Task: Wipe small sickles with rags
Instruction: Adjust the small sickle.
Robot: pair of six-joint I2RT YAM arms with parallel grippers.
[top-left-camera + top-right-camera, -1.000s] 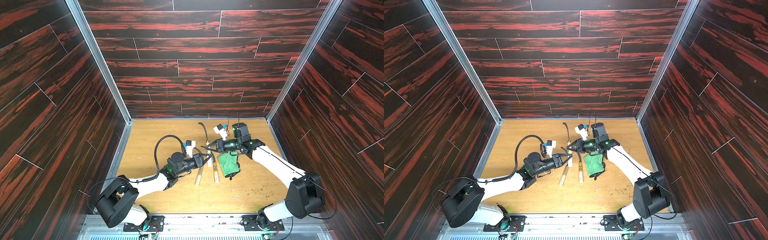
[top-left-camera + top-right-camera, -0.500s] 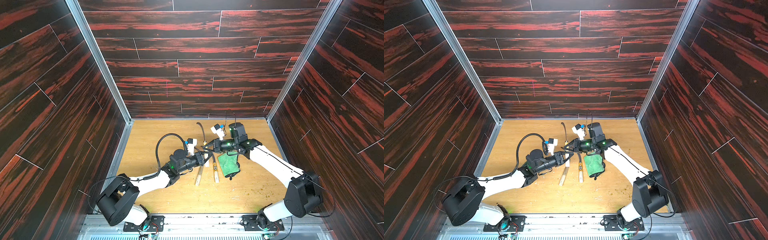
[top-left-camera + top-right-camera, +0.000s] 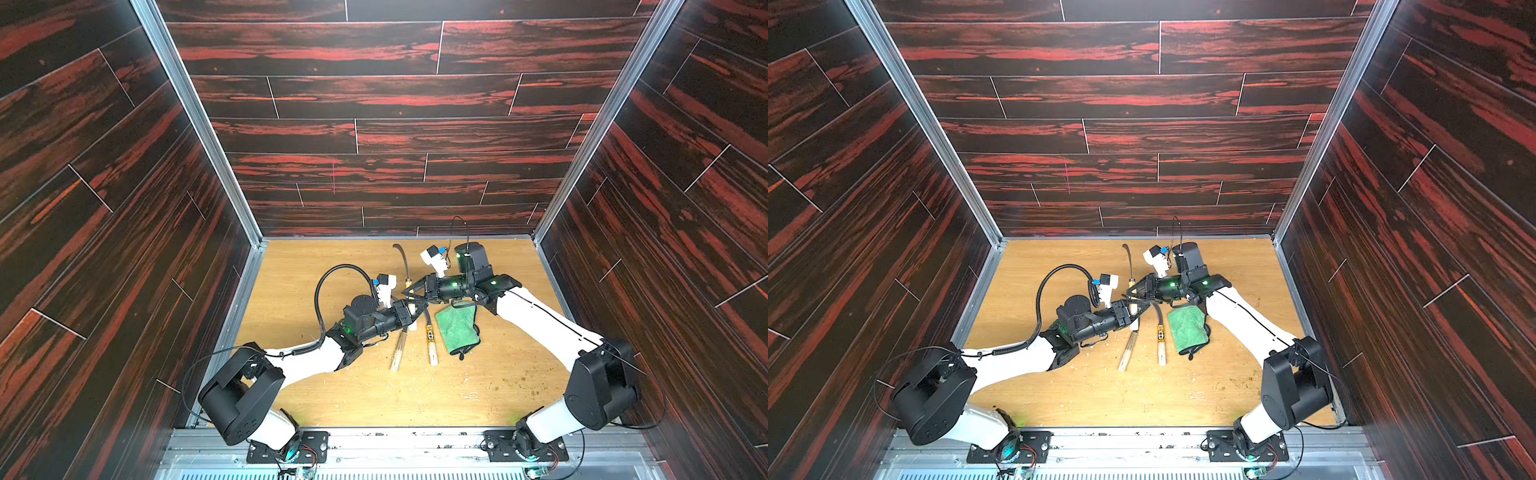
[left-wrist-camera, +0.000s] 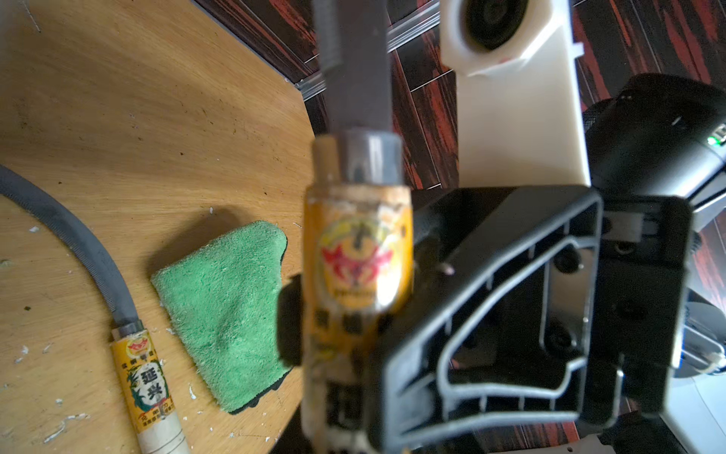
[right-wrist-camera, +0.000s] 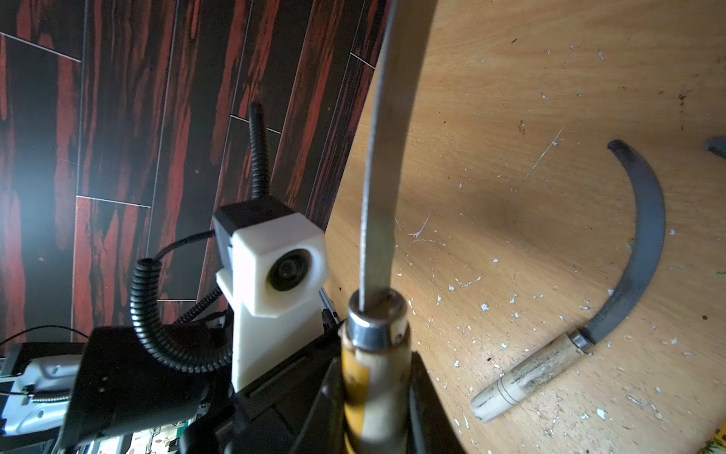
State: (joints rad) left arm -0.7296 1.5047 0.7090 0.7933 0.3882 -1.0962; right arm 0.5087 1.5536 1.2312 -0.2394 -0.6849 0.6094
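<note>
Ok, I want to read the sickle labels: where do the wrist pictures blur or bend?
Left wrist view: the held sickle's yellow-labelled wooden handle is blurred, too near the lens; the green fluffy cloth and the labelled sickle lying on the wooden table are sharp. Right wrist view: the plain-handled sickle with a dark curved blade is crisp, and the table's edge bows from lens distortion.

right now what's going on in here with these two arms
Both arms meet at the held sickle. The right hand is shut on its handle just below the blade; the left hand is at the lower handle, though its grip is unclear. A plain sickle and a labelled sickle lie on the table, with the green rag beside them, touched by neither hand. No wiping is under way.
</note>
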